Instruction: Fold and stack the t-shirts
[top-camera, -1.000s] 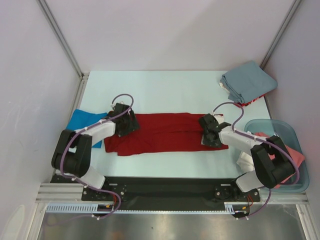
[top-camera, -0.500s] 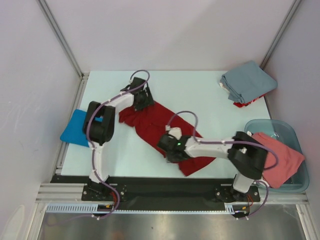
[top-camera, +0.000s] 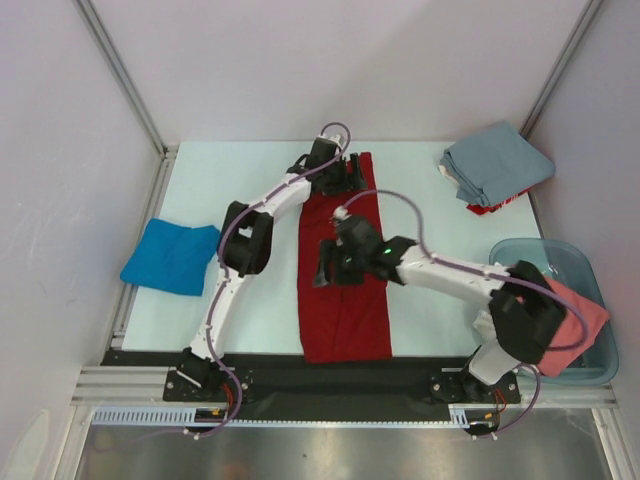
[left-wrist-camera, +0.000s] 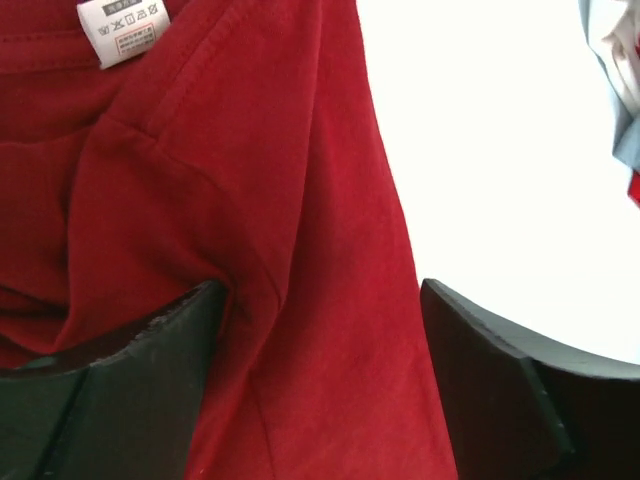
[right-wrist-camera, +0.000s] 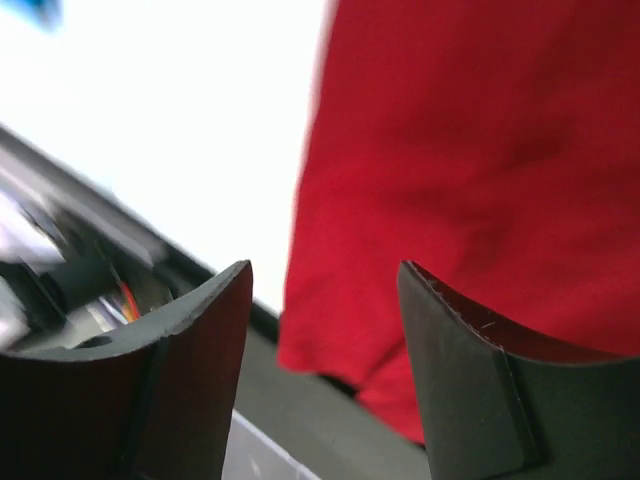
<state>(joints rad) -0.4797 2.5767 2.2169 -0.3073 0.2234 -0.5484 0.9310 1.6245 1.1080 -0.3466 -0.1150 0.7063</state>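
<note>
Crimson t-shirt (left-wrist-camera: 250, 200) lies beneath the spread left end effector (left-wrist-camera: 320, 290).

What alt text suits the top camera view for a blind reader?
A red shirt lies in a long strip down the middle, the left gripper at its far end, the right gripper over its left edge. A blue shirt lies left, a folded grey shirt far right.

A pale flat bench (top-camera: 210, 180) sits between plain off-white walls (top-camera: 330, 70) on three sides. Slim grey metal posts (top-camera: 120, 72) rise from its far corners; a black strip (top-camera: 330, 375) and aluminium rail (top-camera: 330, 412) line its near edge. Even light.
</note>
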